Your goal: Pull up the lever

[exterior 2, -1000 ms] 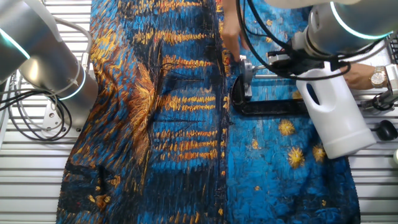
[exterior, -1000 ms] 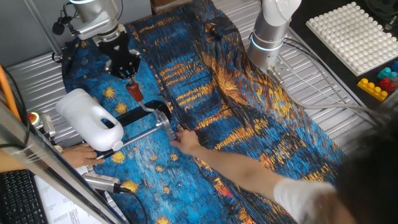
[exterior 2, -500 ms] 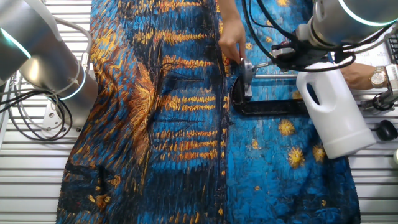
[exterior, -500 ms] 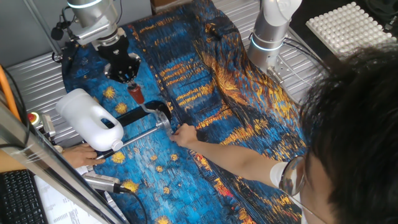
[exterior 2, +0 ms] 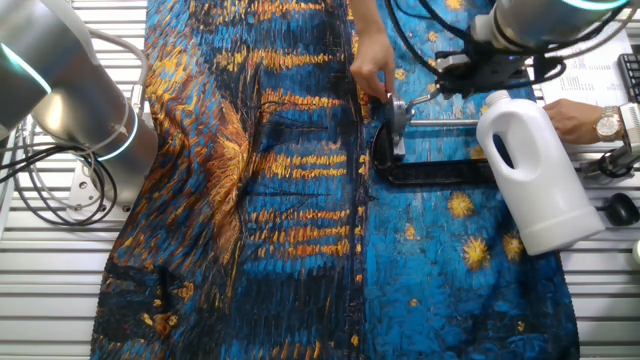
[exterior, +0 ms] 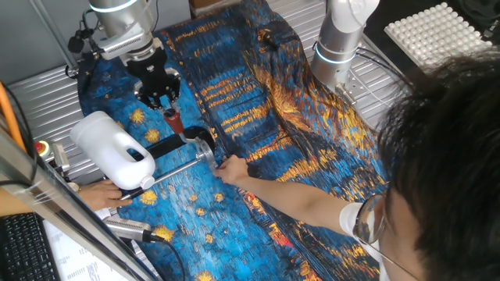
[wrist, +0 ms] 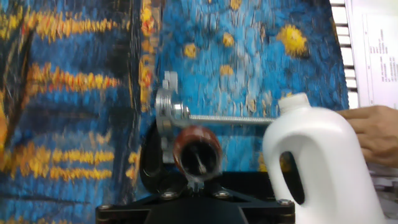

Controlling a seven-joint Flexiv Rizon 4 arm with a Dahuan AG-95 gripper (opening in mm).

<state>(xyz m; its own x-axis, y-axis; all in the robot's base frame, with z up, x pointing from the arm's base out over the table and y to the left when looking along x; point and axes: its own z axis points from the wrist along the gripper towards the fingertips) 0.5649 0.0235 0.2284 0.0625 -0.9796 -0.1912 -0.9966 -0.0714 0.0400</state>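
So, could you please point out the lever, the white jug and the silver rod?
lever (wrist: 196, 151), hand view, on its dark red sleeve end.
white jug (exterior: 113, 151), one fixed view, on its body.
silver rod (wrist: 233, 119), hand view, mid-length.

**Lighting / pic quality**

Bright, even light in all views; shadows soft. Hand view slightly motion-blurred, esp. cloth (wrist: 74, 81) pattern. Head (exterior: 445, 156) at one fixed view's near edge is out of focus. White jug (exterior 2: 540, 170) near blown-out, mild glare.

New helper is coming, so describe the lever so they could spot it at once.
Find the big white jug on the blue patterned cloth. Beside it lies a black-and-silver clamp. The lever rises from it under the gripper, the only part with a dark red sleeve, unlike the long silver rod.
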